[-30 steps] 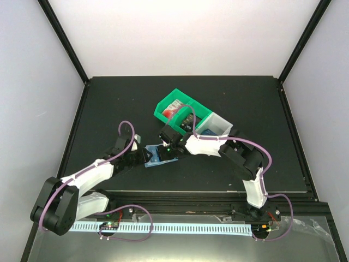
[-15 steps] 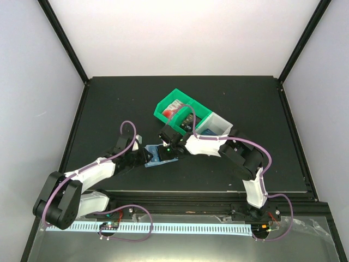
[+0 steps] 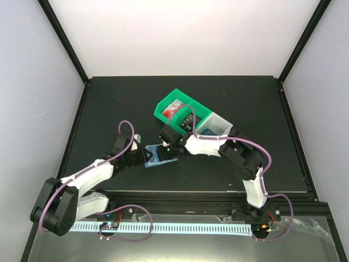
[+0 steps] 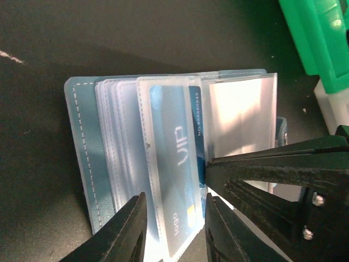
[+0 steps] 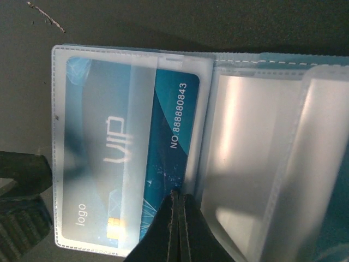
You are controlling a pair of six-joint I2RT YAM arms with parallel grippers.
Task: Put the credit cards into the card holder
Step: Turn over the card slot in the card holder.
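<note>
A credit card [image 5: 169, 125] lies partly inside the card holder [image 4: 82, 142], bin [image 3: 162, 112] behind.

card holder [image 3: 155, 156]: teal-blue booklet, pale stitching along the cover edge. Lies open and flat on the black table [image 3: 109, 103], near the front middle.
sleeves [image 5: 251, 164]: clear plastic pages, fanned out. The leaves beside the carded page look empty and catch glare.
blue card [image 5: 163, 147]: printed "VIP", "logo", "NO.88880843", with a gold chip. Sits in the top sleeve page, mostly under a frosted layer, with the number end uncovered.
other cards [image 3: 173, 111]: red-and-white pieces in the green bin [image 3: 163, 115] beyond the holder. Too small to tell more.
</note>
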